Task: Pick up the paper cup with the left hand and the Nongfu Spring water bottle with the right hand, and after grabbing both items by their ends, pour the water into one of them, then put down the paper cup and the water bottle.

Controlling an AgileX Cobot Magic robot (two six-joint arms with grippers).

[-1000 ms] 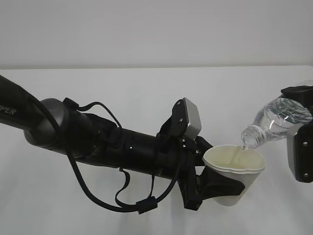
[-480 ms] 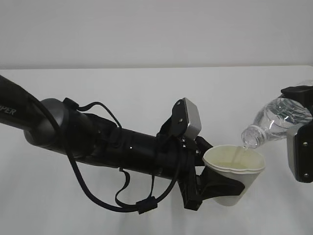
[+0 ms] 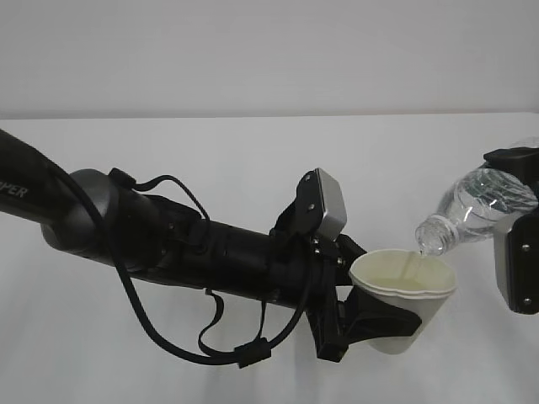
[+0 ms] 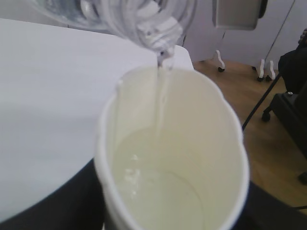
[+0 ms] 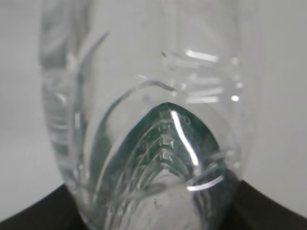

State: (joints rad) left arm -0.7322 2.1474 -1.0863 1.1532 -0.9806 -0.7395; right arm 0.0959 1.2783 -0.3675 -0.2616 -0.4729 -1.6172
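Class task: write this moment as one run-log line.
phase: pouring | left gripper: holds paper cup | right gripper: tilts water bottle | water: streaming into cup

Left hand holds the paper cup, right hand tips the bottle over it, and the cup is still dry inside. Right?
Not quite: the cup isn't dry. The left wrist view shows a thin stream of water running from the bottle neck into the paper cup, with liquid pooled at the bottom. The rest holds: the left hand holds the cup, and the right hand tips the bottle over it.
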